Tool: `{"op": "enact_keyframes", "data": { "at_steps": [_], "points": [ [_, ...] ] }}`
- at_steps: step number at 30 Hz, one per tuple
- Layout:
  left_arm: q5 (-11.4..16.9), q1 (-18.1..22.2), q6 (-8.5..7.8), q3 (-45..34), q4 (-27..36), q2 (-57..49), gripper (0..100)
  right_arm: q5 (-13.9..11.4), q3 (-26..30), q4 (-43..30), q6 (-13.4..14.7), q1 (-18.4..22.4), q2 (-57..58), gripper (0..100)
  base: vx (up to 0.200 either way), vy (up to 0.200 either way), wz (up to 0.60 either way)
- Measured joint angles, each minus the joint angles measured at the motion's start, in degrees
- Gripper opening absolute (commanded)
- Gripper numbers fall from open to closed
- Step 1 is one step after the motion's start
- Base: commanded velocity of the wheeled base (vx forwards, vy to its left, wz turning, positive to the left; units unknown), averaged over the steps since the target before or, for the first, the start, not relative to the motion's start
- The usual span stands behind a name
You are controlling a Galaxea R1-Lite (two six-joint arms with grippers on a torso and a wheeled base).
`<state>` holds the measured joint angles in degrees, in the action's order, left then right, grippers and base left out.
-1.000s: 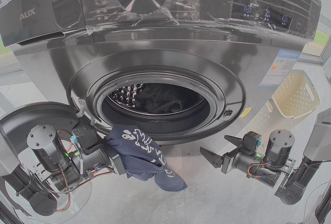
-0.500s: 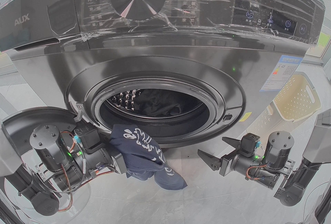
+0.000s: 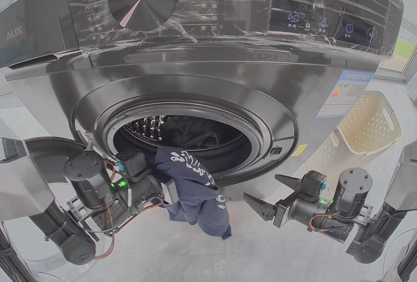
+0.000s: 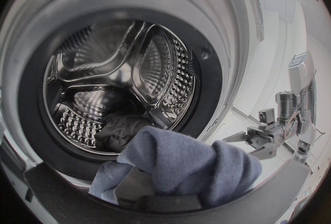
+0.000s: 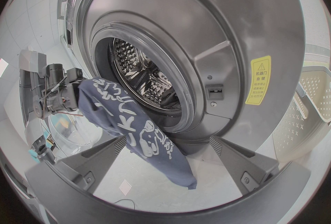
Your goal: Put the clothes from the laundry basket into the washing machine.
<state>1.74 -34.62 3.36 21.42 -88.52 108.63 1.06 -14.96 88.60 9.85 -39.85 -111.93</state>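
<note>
My left gripper is shut on a navy garment with white print, held at the lower front rim of the washing machine's open drum. The cloth drapes over the rim's edge and hangs toward the floor. In the left wrist view the navy garment bunches over the gripper in front of the steel drum. A dark garment lies inside the drum. My right gripper stands open with nothing in it, low in front of the machine's right side. The cream laundry basket leans right of the machine.
The machine's round door swings open at the left, behind my left arm. Pale tiled floor lies below both arms. From the right wrist view the navy garment hangs between my left arm and the drum opening.
The head camera has shifted. My left gripper has carried the navy garment forward to the drum's rim. The right arm has hardly moved.
</note>
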Motion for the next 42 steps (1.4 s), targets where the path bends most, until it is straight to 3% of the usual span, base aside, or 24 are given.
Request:
{"op": "enact_keyframes", "data": {
  "at_steps": [7, 28, 42],
  "points": [
    [-0.09, 0.45, 1.12, 8.64, 0.00, 6.56, 0, 0.00, 0.20, 0.02, 0.07, -1.24, 0.61, 100, 0.000, 0.000, 0.00],
    [-0.16, 5.50, 1.83, 34.54, 1.06, 23.54, 0, 0.06, 0.11, 0.05, 0.09, -2.43, 1.00, 100, 0.000, 0.000, 0.00],
    [-3.82, 9.92, 2.24, 60.17, 16.57, 29.55, 0, 0.06, -0.04, 0.07, 0.09, -3.01, 1.02, 100, 0.000, 0.000, 0.00]
  ]
}}
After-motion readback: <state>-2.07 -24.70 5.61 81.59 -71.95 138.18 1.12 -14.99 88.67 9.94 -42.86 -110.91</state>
